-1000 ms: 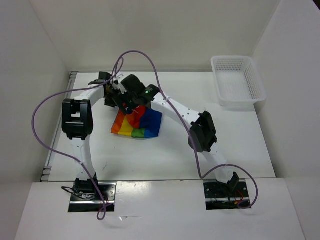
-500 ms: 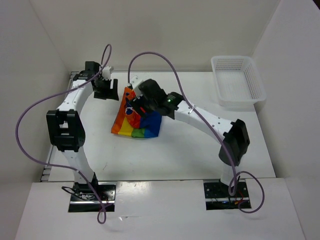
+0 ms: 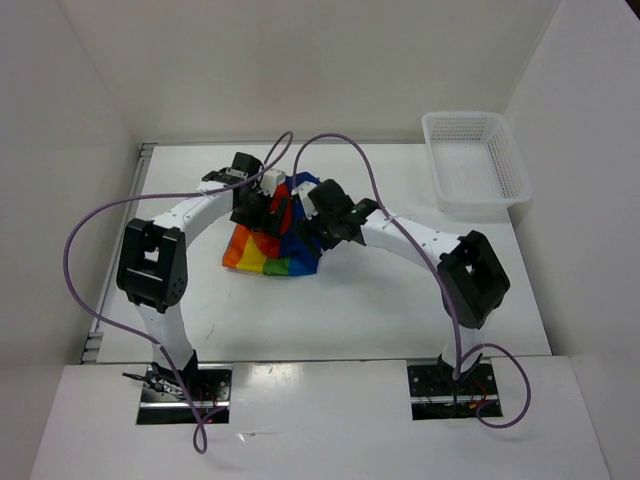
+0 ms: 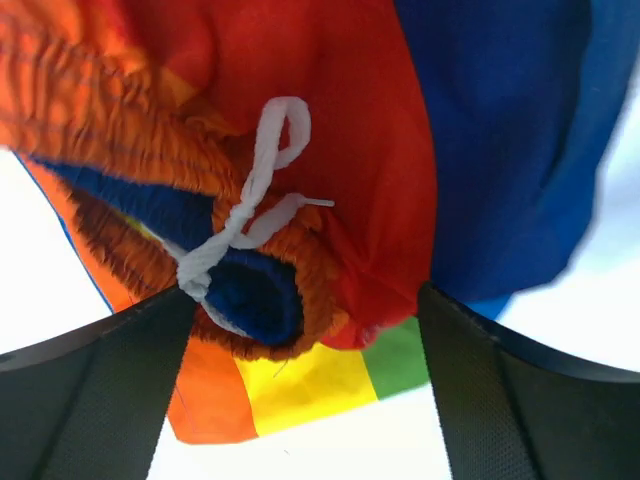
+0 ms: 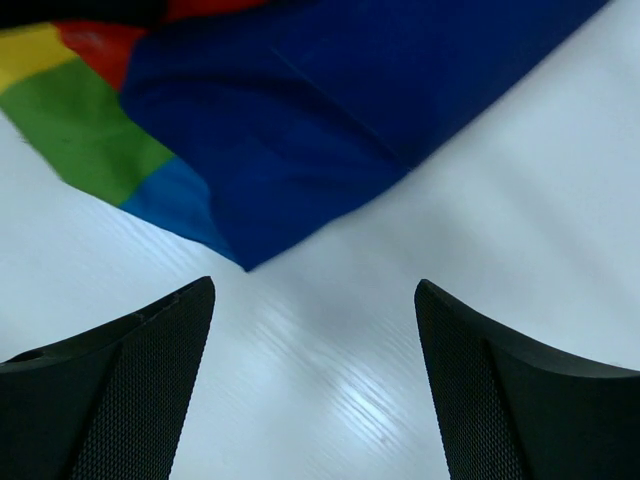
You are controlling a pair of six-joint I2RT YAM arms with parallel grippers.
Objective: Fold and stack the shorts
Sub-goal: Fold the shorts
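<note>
Rainbow-striped soft cloth shorts (image 3: 272, 245) crumpled mid white worktop (image 3: 400, 300), left jaws spread wide, straddling orange waistband (image 4: 100, 90) and white drawstring (image 4: 252, 195), right jaws wide apart, hovering over worktop beside blue edge

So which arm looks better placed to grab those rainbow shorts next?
Left, probably: the left end effector stands open astride the bunched waistband of the shorts, while the right end effector has only table between its jaws.

Shorts (image 4: 380, 150) bunched, filling view: red and blue panels above, yellow and green stripes below. Gathered orange waistband (image 4: 110, 110) curls at centre, white drawstring (image 4: 255, 200) knotted across it. Left claw (image 4: 305, 300) spread wide, dark fingers (image 4: 90, 400) flanking bunch. White counter (image 4: 590, 320) at edges.
</note>
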